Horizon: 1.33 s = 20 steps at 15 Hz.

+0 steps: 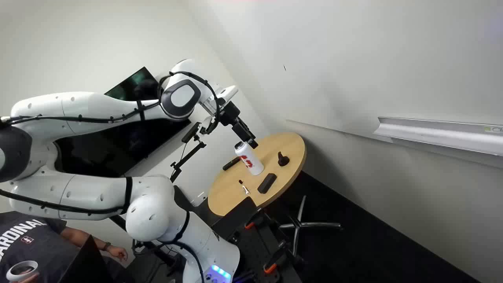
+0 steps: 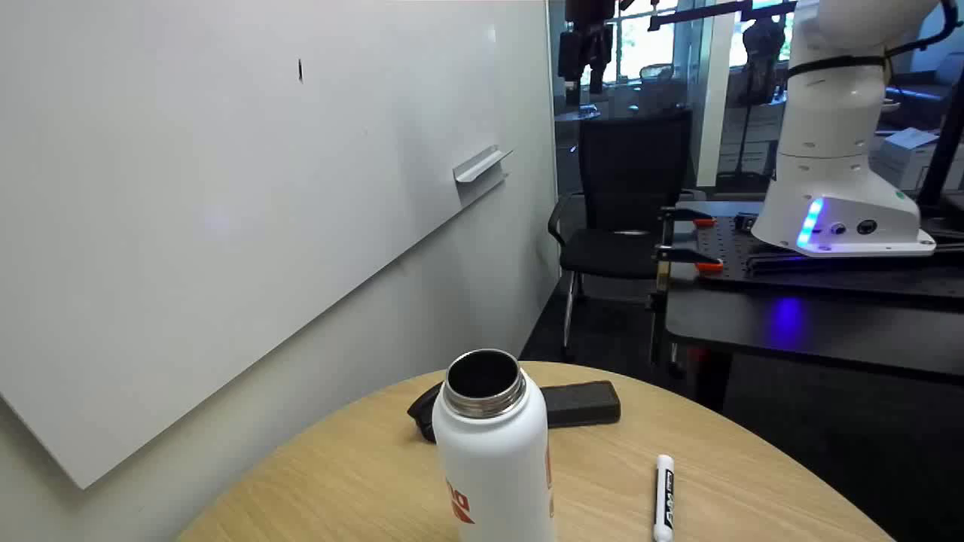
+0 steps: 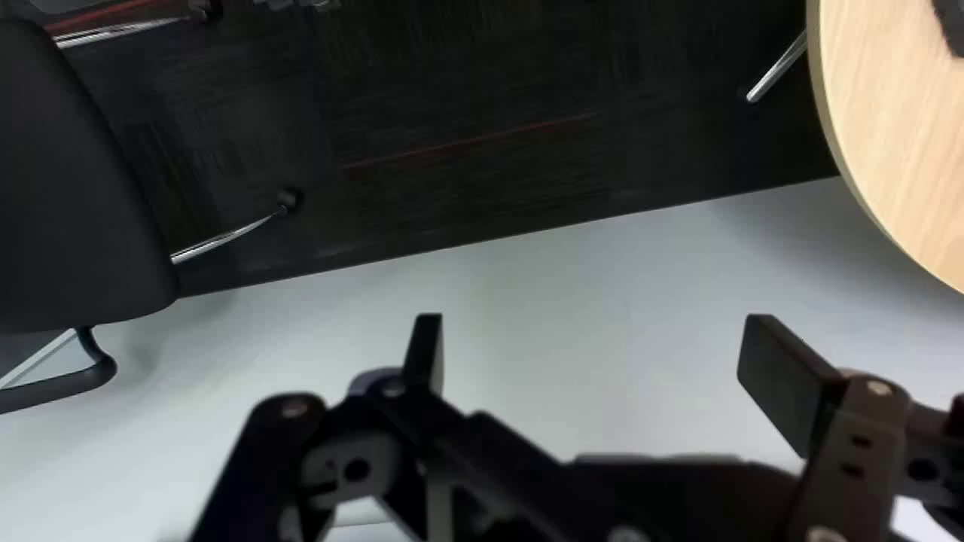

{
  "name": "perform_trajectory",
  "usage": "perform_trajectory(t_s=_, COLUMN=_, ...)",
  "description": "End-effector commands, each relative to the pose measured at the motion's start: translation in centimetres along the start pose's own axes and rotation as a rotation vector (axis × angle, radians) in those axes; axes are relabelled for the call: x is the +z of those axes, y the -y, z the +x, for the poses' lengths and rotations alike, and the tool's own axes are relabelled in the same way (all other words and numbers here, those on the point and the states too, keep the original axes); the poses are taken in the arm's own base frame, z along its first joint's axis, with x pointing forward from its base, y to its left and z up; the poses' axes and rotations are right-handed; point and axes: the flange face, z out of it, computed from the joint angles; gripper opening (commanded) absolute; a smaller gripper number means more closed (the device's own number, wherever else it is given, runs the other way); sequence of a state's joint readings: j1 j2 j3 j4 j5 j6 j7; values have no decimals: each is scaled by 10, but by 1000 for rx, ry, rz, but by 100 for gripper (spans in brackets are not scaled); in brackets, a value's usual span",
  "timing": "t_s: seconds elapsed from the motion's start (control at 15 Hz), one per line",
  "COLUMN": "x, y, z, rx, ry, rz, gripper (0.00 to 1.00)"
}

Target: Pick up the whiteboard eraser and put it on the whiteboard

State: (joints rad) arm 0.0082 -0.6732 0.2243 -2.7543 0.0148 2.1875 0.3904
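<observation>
The whiteboard eraser, a black rectangular block, lies on the round wooden table in both exterior views (image 1: 267,183) (image 2: 584,404); the white bottle partly covers it in one of them. In the wrist view a dark piece (image 3: 952,24) shows at the top right edge of the table; I cannot tell if it is the eraser. The whiteboard fills the wall in both exterior views (image 1: 393,59) (image 2: 226,165). My gripper (image 1: 251,140) is in the air, apart from eraser and board. It also shows in an exterior view (image 2: 586,79). In the wrist view its fingers (image 3: 591,335) are wide apart with nothing between.
A white bottle (image 1: 250,159) stands open on the round table (image 2: 361,467). A black cap (image 1: 283,159), a marker (image 2: 663,497) and another black item (image 1: 231,163) lie there too. The tray rail (image 1: 440,135) juts from the board. A black chair (image 2: 633,188) stands near the robot's table.
</observation>
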Motion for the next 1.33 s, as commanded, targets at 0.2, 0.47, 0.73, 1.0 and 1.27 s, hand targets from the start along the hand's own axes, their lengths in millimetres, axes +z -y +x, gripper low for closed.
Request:
perform_trajectory(t_s=0.2, x=-1, y=0, z=0, rx=0, ry=1, rz=0, gripper=100)
perform_trajectory(t_s=0.47, x=11, y=36, z=4, rx=-103, ry=14, rz=-31, gripper=100)
perform_trajectory(t_s=0.73, x=48, y=110, z=-8, rx=-332, ry=59, rz=-60, gripper=100)
perform_trajectory(t_s=1.0, x=78, y=176, z=-23, rx=-538, ry=67, rz=-27, gripper=100)
perform_trajectory(t_s=1.27, x=84, y=191, z=-36, rx=-588, ry=69, rz=2, gripper=100)
